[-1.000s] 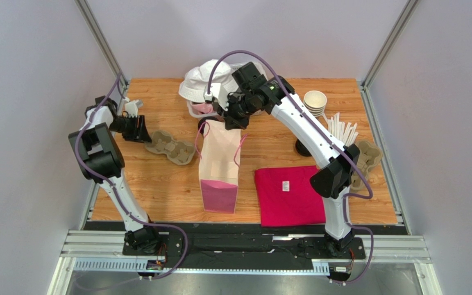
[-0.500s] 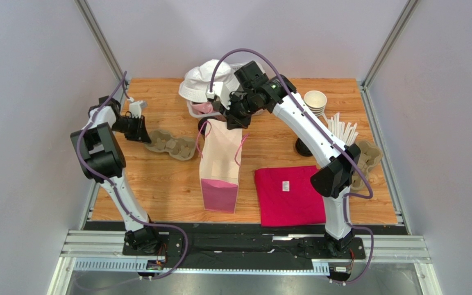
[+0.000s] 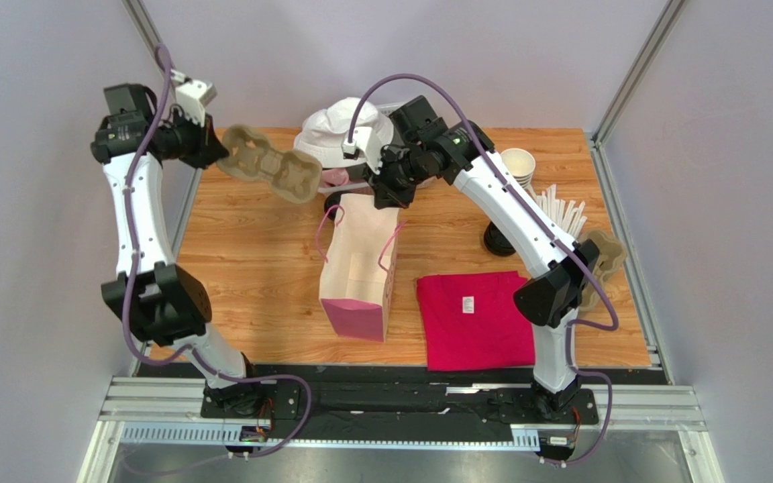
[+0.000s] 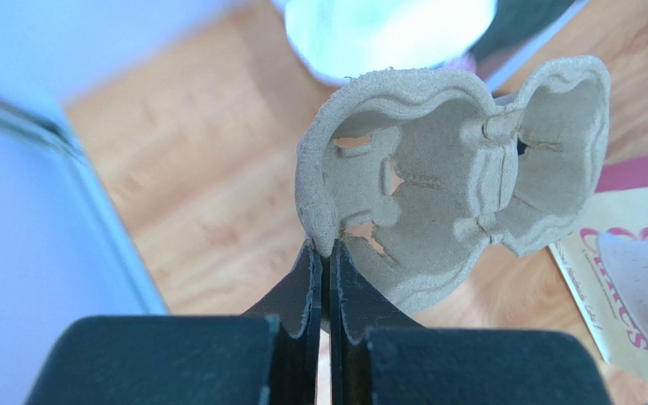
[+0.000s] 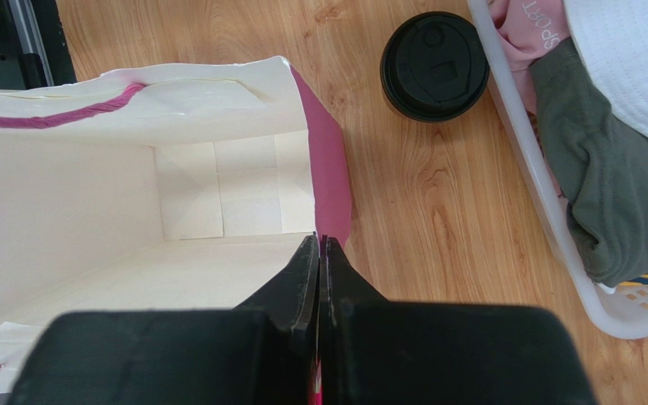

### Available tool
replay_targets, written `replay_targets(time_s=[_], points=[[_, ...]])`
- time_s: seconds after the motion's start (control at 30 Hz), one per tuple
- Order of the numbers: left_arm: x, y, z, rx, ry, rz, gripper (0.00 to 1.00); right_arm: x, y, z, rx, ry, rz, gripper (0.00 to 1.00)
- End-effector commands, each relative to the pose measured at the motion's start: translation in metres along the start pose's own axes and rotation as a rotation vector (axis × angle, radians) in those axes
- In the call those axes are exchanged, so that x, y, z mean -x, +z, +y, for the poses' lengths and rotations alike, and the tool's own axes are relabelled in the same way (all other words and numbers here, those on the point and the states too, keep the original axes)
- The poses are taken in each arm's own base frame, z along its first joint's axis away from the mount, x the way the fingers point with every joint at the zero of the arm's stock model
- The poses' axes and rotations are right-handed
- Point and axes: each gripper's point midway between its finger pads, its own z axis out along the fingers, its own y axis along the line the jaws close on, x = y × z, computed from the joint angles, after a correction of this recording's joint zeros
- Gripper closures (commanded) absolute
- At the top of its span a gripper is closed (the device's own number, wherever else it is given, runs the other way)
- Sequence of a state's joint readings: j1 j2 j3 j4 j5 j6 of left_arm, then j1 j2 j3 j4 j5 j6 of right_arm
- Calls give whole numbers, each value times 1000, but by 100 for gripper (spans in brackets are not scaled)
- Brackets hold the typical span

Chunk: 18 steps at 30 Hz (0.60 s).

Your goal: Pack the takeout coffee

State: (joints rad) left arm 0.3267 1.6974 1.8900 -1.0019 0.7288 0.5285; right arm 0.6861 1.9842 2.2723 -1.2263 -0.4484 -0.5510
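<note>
Wooden desk between grey walls. Left pincer is clenched on the rim of a pulp cup carrier, held in the air over the far-left corner. Right pincer pinches the paper bag rim, propping its mouth open. Takeout coffee stands on the desk between bag and laundry basket, ungrasped. The step in hand looks like fetching the carrier; next it must go level into the bag's mouth.

We find the bag in the middle of the desk, mouth facing up; the takeout coffee stands just beside that basket. A cloth lies right of the bag, the cup stack far right, the cup carrier above the far-left corner.
</note>
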Motion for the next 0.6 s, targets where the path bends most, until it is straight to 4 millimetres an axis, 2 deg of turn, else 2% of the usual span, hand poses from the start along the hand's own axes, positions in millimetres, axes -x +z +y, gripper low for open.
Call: replay_targets(time_s=[0.0, 0.07, 0.1, 0.13, 0.27, 0.3, 0.5, 0.57], points=[[76, -63, -62, -19, 204, -180, 100, 26, -36, 0, -82, -10, -87, 100], [100, -78, -80, -11, 278, -243, 100, 24, -36, -2, -89, -4, -82, 100], [113, -95, -93, 7, 325, -284, 100, 23, -36, -4, -96, 3, -79, 100], [123, -102, -98, 22, 364, -318, 100, 22, -36, -4, -95, 8, -77, 100], [156, -142, -132, 60, 527, -455, 100, 12, -35, -10, -96, 70, -63, 100], [163, -157, -144, 74, 575, -492, 100, 10, -34, -10, -92, 82, -56, 100], [187, -199, -191, 67, 757, -609, 100, -2, -32, -22, -86, 150, -41, 100], [186, -203, -203, 38, 782, -621, 100, -2, -32, -23, -82, 162, -41, 100]])
